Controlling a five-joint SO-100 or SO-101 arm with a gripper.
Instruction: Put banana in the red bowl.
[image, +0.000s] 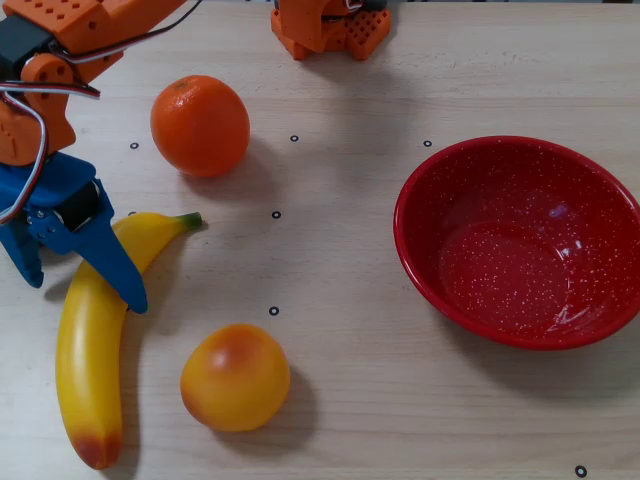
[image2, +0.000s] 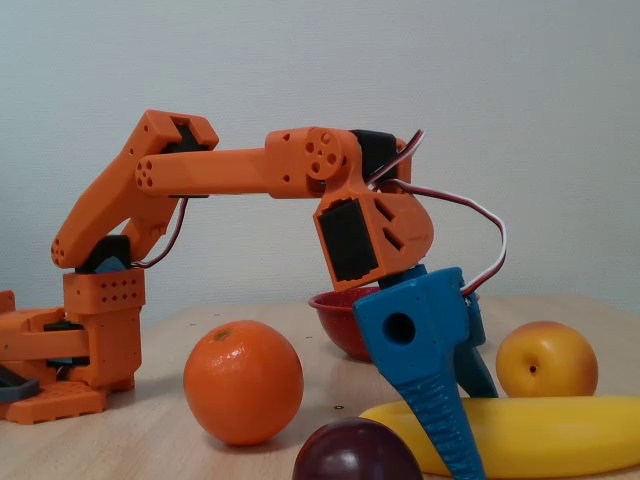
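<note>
No writing shows anywhere — the gripper spreads open over the banana, well apart from the red bowl.

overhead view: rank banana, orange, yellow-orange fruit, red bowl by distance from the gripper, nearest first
1. banana: directly under the gripper, at the left edge.
2. orange: up and right of the gripper.
3. yellow-orange fruit: down and right, close to the orange's distance, slightly farther.
4. red bowl: far right, clearly farthest.
</note>
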